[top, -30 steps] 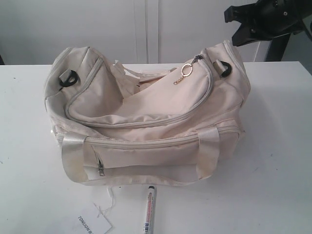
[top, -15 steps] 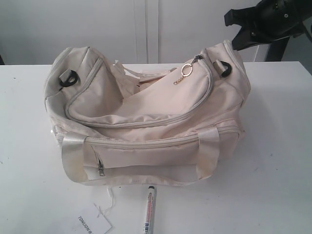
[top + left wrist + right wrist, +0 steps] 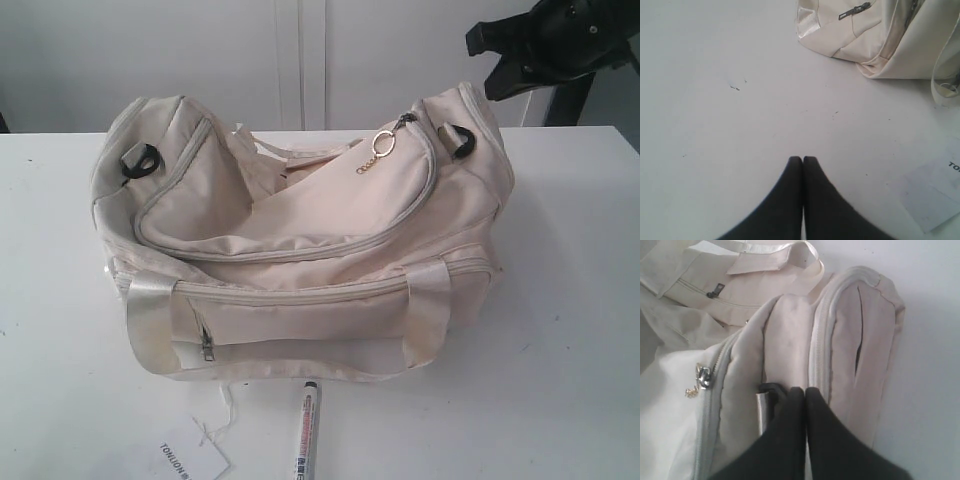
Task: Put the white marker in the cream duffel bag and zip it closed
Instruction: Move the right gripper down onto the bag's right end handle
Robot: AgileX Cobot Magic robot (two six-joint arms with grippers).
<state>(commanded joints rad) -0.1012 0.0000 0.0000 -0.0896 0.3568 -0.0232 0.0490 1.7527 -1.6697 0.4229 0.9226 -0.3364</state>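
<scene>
Two tapered black claws, both pressed together and empty — left gripper (image 3: 802,159) over smooth table (image 3: 715,125), right gripper (image 3: 805,390) above the soft, slumped cream duffel bag (image 3: 300,240); slim white marker (image 3: 305,435) just beside it.

A white table (image 3: 570,300) fills the foreground, its matte top evenly lit and marked by a few small dark specks (image 3: 735,88). Behind it stands a plain white wall (image 3: 120,50) with thin vertical seams (image 3: 326,60).
</scene>
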